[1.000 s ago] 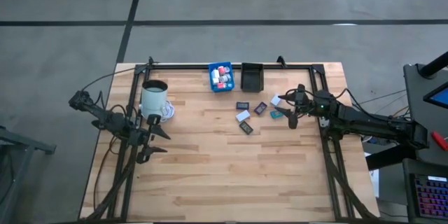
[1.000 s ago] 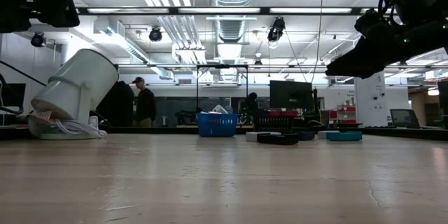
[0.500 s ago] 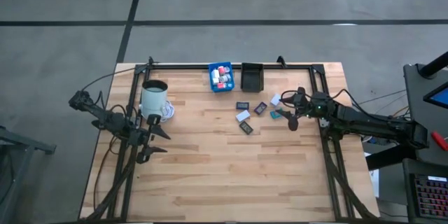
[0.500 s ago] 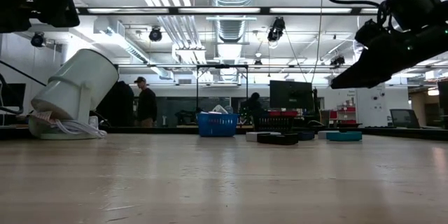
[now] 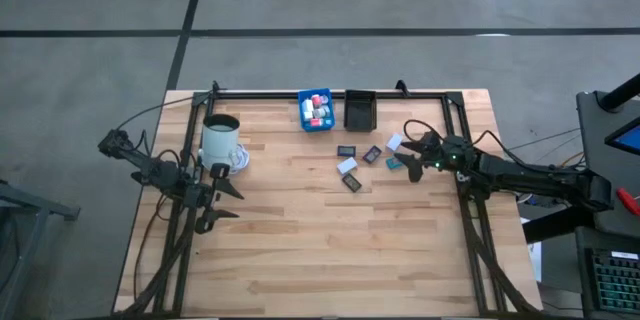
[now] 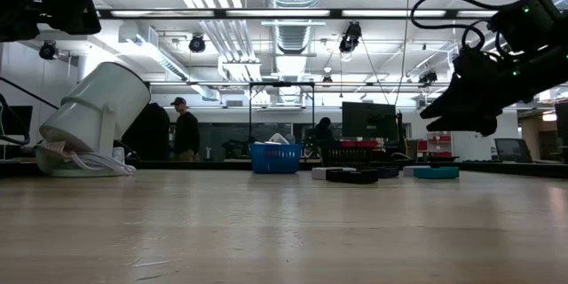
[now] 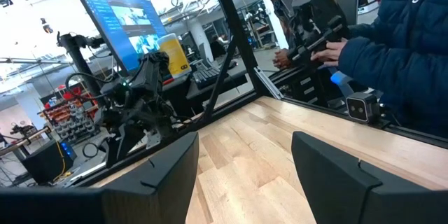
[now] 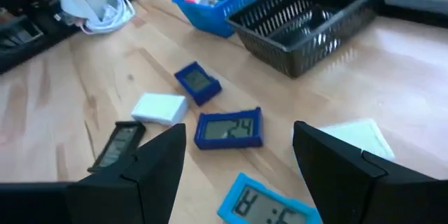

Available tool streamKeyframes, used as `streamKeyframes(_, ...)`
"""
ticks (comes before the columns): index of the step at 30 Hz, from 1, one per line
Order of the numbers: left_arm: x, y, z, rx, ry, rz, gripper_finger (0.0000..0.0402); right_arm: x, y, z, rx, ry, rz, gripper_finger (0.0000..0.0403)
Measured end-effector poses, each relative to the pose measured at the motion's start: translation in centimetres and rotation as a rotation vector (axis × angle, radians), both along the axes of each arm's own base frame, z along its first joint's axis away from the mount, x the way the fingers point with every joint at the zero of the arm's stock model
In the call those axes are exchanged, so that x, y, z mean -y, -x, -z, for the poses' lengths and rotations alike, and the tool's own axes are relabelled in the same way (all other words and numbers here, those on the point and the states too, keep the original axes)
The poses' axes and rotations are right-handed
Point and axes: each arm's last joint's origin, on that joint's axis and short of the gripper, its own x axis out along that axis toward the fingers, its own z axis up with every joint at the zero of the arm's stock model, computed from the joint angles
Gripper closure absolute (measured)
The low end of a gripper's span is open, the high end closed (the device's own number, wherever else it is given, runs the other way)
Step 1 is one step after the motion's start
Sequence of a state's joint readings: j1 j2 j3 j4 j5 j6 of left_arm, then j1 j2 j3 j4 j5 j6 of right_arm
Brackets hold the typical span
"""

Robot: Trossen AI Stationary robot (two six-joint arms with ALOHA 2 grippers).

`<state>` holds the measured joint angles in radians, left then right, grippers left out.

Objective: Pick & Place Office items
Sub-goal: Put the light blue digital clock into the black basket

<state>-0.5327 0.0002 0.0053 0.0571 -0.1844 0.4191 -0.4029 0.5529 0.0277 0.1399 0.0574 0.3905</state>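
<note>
The office items (image 5: pixel 366 159) were scattered on the table (image 5: pixel 300 250) just beside the right claw (image 5: pixel 411 160), toward the bins; its fingers were spread wide and empty. The left claw (image 5: pixel 222 205) waited well apart, open.

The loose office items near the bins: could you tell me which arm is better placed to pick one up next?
The right: its open gripper hangs right beside the loose items. The left gripper waits far across the table, by the white cylinder on a stand.
</note>
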Motion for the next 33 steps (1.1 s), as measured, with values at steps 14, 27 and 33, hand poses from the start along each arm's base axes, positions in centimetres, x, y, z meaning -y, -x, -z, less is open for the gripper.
streamKeyframes(14, 0.0, 0.0, 0.0, 0.000, 0.000, 0.000, 0.0168, -0.9, -0.7, -0.9, -0.129, 0.396, -0.246, 0.0090)
streamKeyframes(27, 0.0, 0.0, 0.0, 0.000, 0.000, 0.000, 0.0168, 0.0, -3.3, -5.7, -0.570, 0.338, -0.335, 0.0094)
streamKeyframes(33, 0.0, 0.0, 0.0, 0.000, 0.000, 0.000, 0.0168, 0.6, -4.7, -6.8, -0.774, 0.409, -0.488, 0.0077)
